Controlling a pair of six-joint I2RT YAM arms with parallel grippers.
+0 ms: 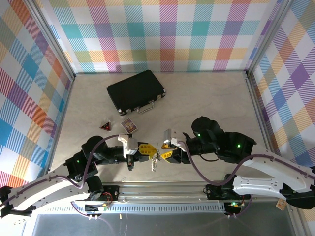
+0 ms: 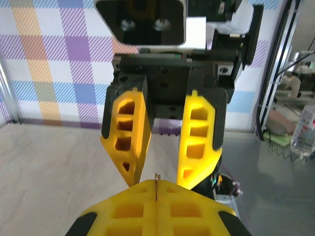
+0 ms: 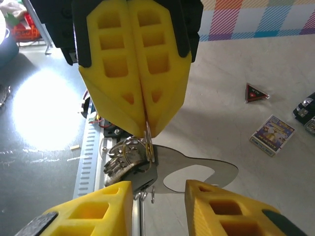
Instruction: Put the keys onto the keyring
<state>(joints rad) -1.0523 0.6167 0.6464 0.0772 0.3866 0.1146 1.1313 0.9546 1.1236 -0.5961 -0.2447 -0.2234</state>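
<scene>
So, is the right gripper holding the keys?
No, the right gripper stands open; the left gripper pinches the keyring that the keys hang from.

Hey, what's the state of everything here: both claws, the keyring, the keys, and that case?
left claw: shut, pinching the keyring
right claw: open, close to the keys
keyring: held up off the table
keys: hanging in a bunch at the keyring
black case: closed, lying flat

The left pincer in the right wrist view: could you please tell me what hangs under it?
Under the left pincer hangs the keyring, with a bunch of keys dangling from it. The stretch of ring pinched inside its grip is hidden.
</scene>
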